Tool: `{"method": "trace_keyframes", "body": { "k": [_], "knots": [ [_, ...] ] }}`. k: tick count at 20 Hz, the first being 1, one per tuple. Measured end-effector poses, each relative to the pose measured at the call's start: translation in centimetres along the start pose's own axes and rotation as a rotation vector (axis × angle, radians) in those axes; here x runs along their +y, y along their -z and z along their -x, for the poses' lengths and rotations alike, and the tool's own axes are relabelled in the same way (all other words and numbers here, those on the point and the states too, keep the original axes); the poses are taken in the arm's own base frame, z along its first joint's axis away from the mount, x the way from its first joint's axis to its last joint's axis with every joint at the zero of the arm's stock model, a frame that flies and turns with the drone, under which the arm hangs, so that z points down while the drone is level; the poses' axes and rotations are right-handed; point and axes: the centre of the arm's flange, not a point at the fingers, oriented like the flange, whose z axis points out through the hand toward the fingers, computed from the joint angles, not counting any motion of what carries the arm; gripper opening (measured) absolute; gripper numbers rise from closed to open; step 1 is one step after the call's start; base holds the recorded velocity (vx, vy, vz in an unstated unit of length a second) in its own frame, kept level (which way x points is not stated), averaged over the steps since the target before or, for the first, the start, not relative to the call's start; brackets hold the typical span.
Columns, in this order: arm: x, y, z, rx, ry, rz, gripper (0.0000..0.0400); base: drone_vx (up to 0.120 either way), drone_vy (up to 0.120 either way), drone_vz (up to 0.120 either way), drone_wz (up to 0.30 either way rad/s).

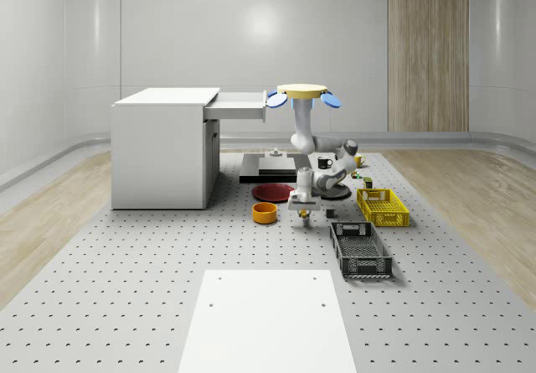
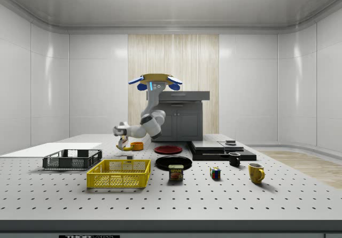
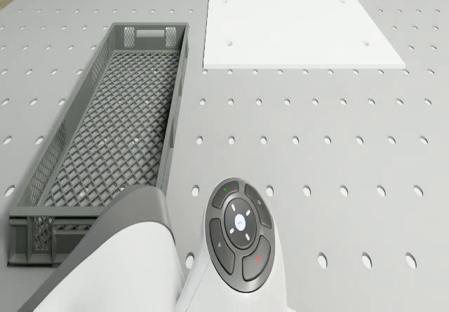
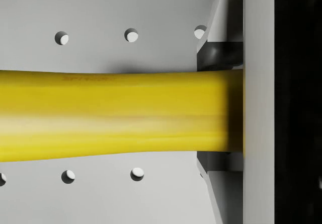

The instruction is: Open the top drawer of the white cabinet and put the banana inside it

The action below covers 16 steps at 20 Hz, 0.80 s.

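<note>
Banana (image 4: pixel 115 116): yellow, clamped crosswise between the fingers (image 4: pixel 219 53) of the gripper (image 1: pixel 305 214), lifted just above the perforated table (image 1: pixel 126 289); seen in the side view (image 2: pixel 125 147) hanging beneath the gripper (image 2: pixel 123 143).

White cabinet (image 1: pixel 161 148): on the table at the whole-scene view's left; top drawer (image 1: pixel 239 106) pulled out.

Drone (image 1: pixel 303 94): hovers just beside the open drawer's front, arm reaching down and forward.

Nearby items: orange bowl (image 1: pixel 265 213) just beside the gripper; red plate (image 1: pixel 273 192) behind it; yellow basket (image 1: pixel 383 206) and grey crate (image 1: pixel 361 251) to the whole-scene view's right; white panel (image 1: pixel 266 323) in the foreground.

Side view additions: can (image 2: pixel 176 173), puzzle cube (image 2: pixel 215 173), dark mug (image 2: pixel 234 159), yellow mug (image 2: pixel 256 173).

Drone view: grey crate (image 3: pixel 105 137) and white panel (image 3: pixel 295 21) beyond the arm.
</note>
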Motion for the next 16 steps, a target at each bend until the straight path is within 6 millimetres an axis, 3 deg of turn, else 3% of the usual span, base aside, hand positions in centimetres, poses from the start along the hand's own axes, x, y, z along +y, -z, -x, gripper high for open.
{"method": "trace_keyframes", "body": {
  "k": [10, 16],
  "knots": [
    [0.0, 3.5, 0.0, 0.0, 0.001, 0.0, 0.0193, 0.0, 0.0, 0.112, 0.0],
    [0.0, 4.0, 0.0, 0.0, 0.002, 0.0, 0.0193, -0.093, 0.107, 0.12, 0.0]
  ]
}}
